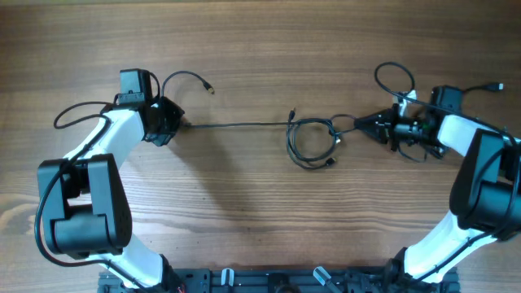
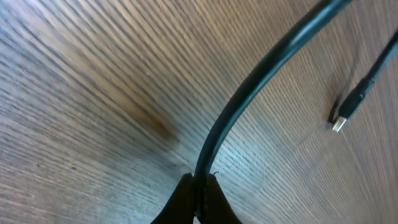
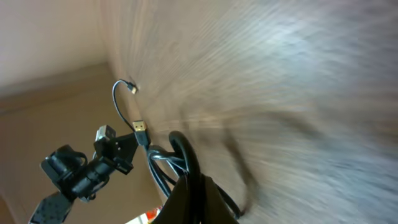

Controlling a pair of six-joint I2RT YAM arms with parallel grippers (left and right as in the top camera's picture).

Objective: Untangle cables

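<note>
Overhead: cables (image 1: 313, 142) lie coiled centre-right of frame on the wooden table (image 1: 244, 212). One strand (image 1: 236, 124) runs straight left to the left gripper (image 1: 181, 124). The right gripper (image 1: 359, 124) sits at the coil's right edge.

Left wrist: jaws pinched shut on the strand; silvery plug (image 2: 339, 123) lies loose at right.

Right wrist: jaws clamped on the cables, table blurred.

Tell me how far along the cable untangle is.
Partly done: one cable stretch lies taut and straight from the left gripper toward the middle. In hand: both grippers are shut on cable, the right gripper pinching a strand that leaves the coil. Left: that coil is looped over itself at the centre, and the cables are not yet laid apart.
</note>
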